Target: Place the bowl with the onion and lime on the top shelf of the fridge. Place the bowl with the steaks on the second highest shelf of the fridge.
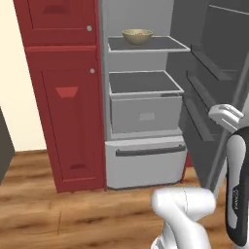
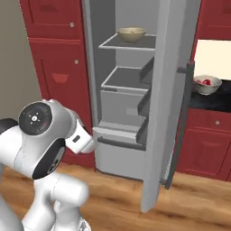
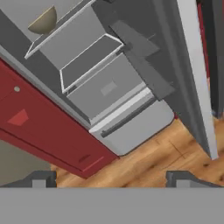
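Nearest you, the gripper (image 3: 111,178) shows its two small dark finger tips (image 3: 41,178) at the bottom of the hand view, spread wide apart with nothing between them, so the jaws stand open and hold nothing. Beneath them you see the wooden plank floor (image 3: 175,153), warm brown with faint board seams.

Beyond the floor stands the tall grey fridge (image 1: 146,160), its wide grey door (image 2: 164,103) swung open to the right, with dark slanted door racks on its inner face. At its foot you have a smooth pale grey bottom drawer (image 1: 145,164) with a dark bar handle, and above that a boxy grey drawer (image 1: 146,113) with a small pale label. A flat dark-grey lower shelf (image 1: 143,82) with a light metal rim lies on top of that box and is bare.

Higher up, the top shelf (image 1: 165,45), thin, flat and rimmed in the same light metal, carries a round tan bowl (image 1: 137,36) near its back left corner. Something reddish and greenish lies inside it, too small for you to tell apart.

Left of the fridge rises a glossy red panelled cabinet (image 1: 65,97) with small round knobs. Farthest off, on the dark countertop (image 2: 212,100) beyond the door's right edge, a pale round bowl (image 2: 207,84) holds the red steaks (image 2: 205,82).
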